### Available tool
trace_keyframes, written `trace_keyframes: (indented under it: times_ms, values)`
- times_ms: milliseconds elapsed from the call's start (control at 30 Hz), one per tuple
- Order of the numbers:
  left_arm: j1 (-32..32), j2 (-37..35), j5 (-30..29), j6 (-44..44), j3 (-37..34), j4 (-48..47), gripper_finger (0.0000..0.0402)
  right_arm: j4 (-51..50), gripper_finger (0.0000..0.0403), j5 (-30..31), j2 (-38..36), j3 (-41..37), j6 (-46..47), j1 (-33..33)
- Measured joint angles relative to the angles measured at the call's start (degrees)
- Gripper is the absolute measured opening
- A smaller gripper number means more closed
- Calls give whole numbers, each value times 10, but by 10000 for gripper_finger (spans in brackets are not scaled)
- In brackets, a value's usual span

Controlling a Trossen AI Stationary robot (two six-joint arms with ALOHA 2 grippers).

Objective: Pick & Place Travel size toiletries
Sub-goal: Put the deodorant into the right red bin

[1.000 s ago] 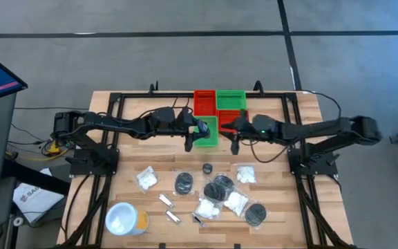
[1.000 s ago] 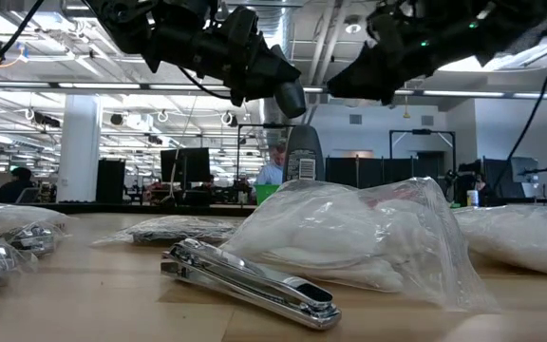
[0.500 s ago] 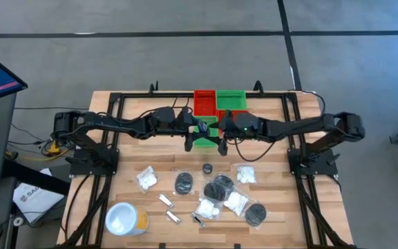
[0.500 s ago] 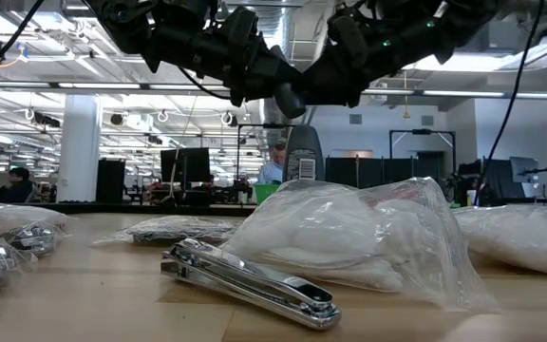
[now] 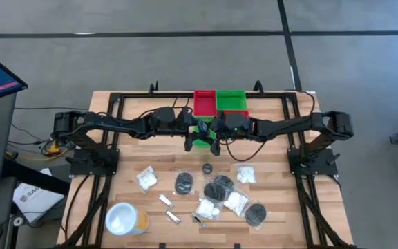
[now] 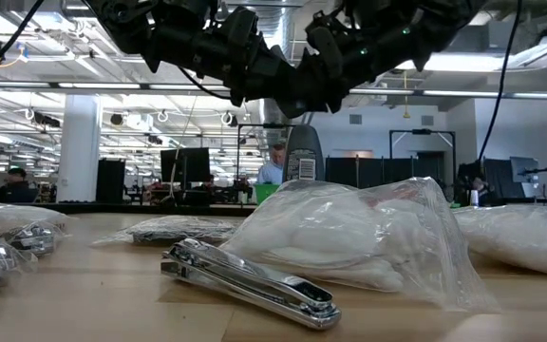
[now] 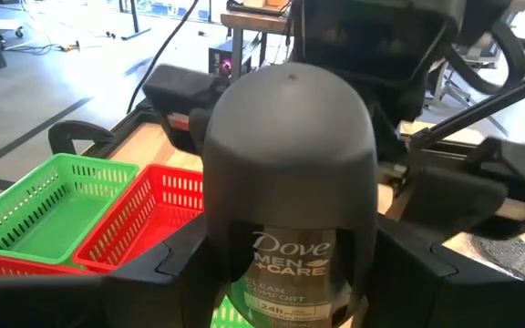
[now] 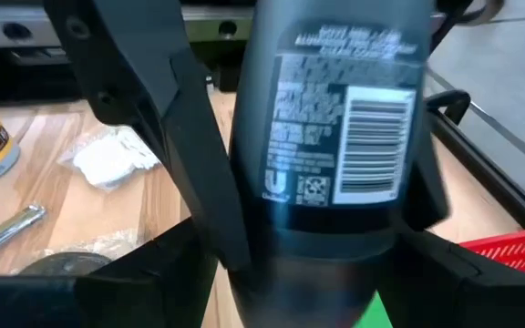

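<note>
Left gripper (image 7: 285, 273) clamped on grey bottle (image 7: 290, 173), apparently mid-handover; right gripper (image 8: 313, 264) flanking, closure unclear; next, firm grasp.

Bright ceiling lights (image 6: 463, 62) are lighting the scene evenly. Glare is shining on the nail clipper (image 6: 250, 282). The deodorant bottle (image 8: 335, 137) is appearing blurred in the right wrist view.

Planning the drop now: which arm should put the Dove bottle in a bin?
Right, probably. The left gripper still grips the Dove bottle above the green bin. The right gripper has closed in beside it, but its hold is unclear.
</note>
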Motion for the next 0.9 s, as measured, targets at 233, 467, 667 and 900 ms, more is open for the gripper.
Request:
trace_keyframes:
  times_ms: [233, 467, 667, 900]
  values:
    - [0, 0, 0, 0, 0, 0, 201, 1, 243, 0, 9, 6, 3, 0]
    - [0, 0, 0, 0, 0, -1, 207, -3, 187, 0, 4, 6, 4, 0]
    - [1, 0, 0, 0, 0, -2, 204, -12, 187, 0, 4, 7, 2, 0]
    - [1, 0, -5, 0, 0, -2, 222, -14, 187, -14, 4, 7, 0, 0]
